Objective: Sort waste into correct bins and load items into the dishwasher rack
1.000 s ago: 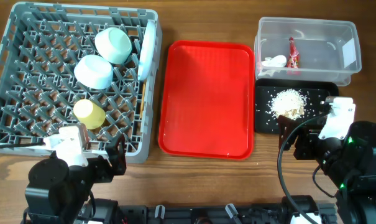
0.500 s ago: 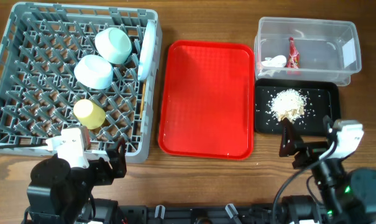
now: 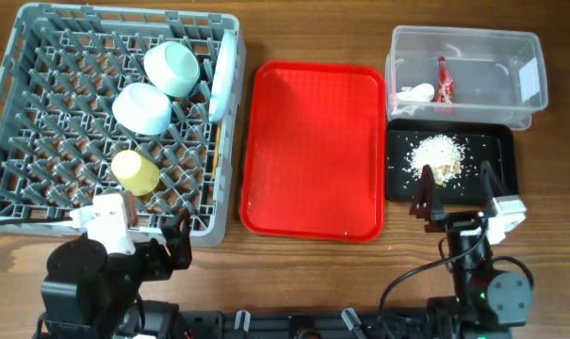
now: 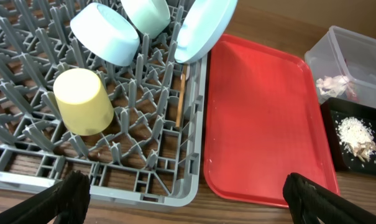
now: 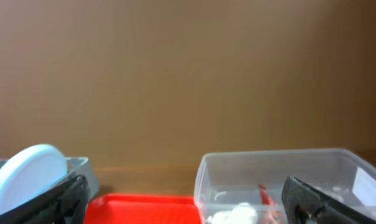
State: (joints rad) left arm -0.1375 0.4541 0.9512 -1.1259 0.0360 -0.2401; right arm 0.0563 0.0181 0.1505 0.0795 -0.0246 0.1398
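**Step in hand.** The red tray (image 3: 313, 141) is bare, so the sorting and loading appear complete, and both arms sit at the near edge of the table. The left gripper (image 4: 186, 186) is off the tray's near-left corner and the right gripper (image 5: 184, 186) is off its near-right corner. The fingers of each stand wide apart and hold nothing.

**Location of task items.**
- The dishwasher rack (image 3: 124, 11) stands just left of the tray. It holds the white plate (image 3: 223, 80), two green bowls (image 3: 171, 68) (image 3: 141, 107), the yellow cup (image 3: 134, 172) and the chopstick (image 4: 181, 99).
- The clear tub (image 3: 492, 85) stands right of the tray's far end. It holds the red wrapper (image 3: 444, 83) and the white tissue (image 3: 415, 92).
- The black tray (image 3: 492, 151) lies right of the tray's middle and holds the food scraps (image 3: 437, 155).
- The fork cannot be made out in any view.

**Orientation.** The plate stands on edge against the rack wall nearest the tray, leaning slightly, with its long axis parallel to the tray's long side. The chopstick lies parallel to that same side, just inside that wall. The bowls and the cup rest tilted on the pegs.

**Next move.** By this judgement, the next move calls only for confirming where the fork is. No further grasp appears necessary.
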